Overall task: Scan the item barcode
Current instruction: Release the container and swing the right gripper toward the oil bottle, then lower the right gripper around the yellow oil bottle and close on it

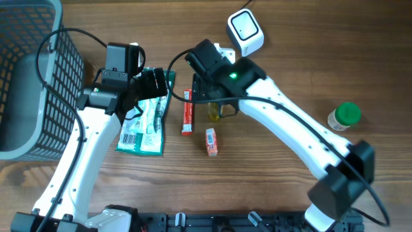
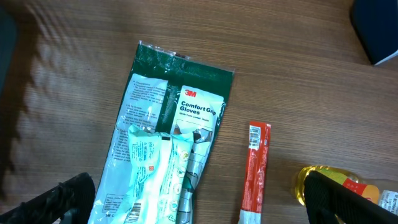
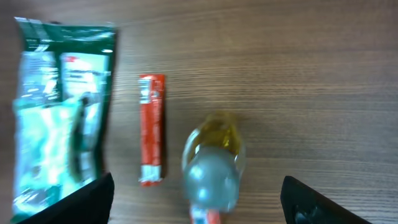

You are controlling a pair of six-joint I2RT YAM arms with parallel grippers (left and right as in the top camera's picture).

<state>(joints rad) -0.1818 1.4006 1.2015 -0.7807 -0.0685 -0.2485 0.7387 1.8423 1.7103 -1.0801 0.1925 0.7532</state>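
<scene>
A small bottle of yellow liquid [image 3: 212, 165] lies on the wooden table, blurred, between the wide-apart fingers of my right gripper [image 3: 199, 205], which is open and touches nothing. In the overhead view that bottle [image 1: 215, 111] sits just under my right gripper [image 1: 212, 98]. My left gripper [image 2: 202, 208] is open above a green glove packet [image 2: 180, 106] with a pale teal packet [image 2: 155, 180] lying on it; a barcode [image 2: 140, 208] shows on the teal one. A red stick pack [image 2: 255, 174] lies between the packets and the bottle. The white scanner [image 1: 245, 30] stands at the back.
A grey wire basket [image 1: 32, 84] fills the far left. A small orange packet [image 1: 211, 140] lies in front of the bottle. A green-lidded jar [image 1: 344, 116] stands at the right, beside the right arm's forearm.
</scene>
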